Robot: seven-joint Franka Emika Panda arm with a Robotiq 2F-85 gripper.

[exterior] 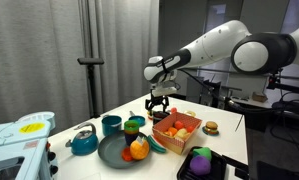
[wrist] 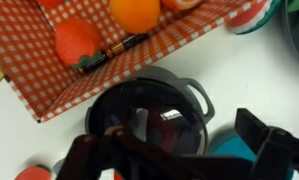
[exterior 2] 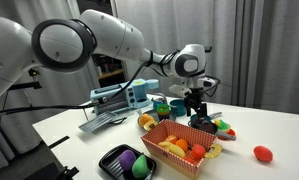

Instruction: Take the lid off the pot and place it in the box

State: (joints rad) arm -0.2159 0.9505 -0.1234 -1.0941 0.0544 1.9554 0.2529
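A dark pot with a smoked glass lid (wrist: pixel 144 112) stands on the white table right beside the box. The box (wrist: pixel 49 90) has orange-red sides and a checkered lining and holds toy fruit; it shows in both exterior views (exterior: pixel 189 133) (exterior 2: pixel 175 158). My gripper (wrist: pixel 174 152) hangs just above the pot, its dark fingers spread wide on either side of the lid, holding nothing. In both exterior views the gripper (exterior: pixel 157 104) (exterior 2: pixel 197 108) stands low over the table at the box's far end and only partly hides the pot.
A dark round plate (exterior: pixel 114 155) with toy food, a teal kettle (exterior: pixel 84 141) and a teal pot (exterior: pixel 111 125) stand nearby. A black box with a purple item (exterior: pixel 200 162) sits at the table's front. A toy burger (exterior: pixel 211 127) lies beside the box.
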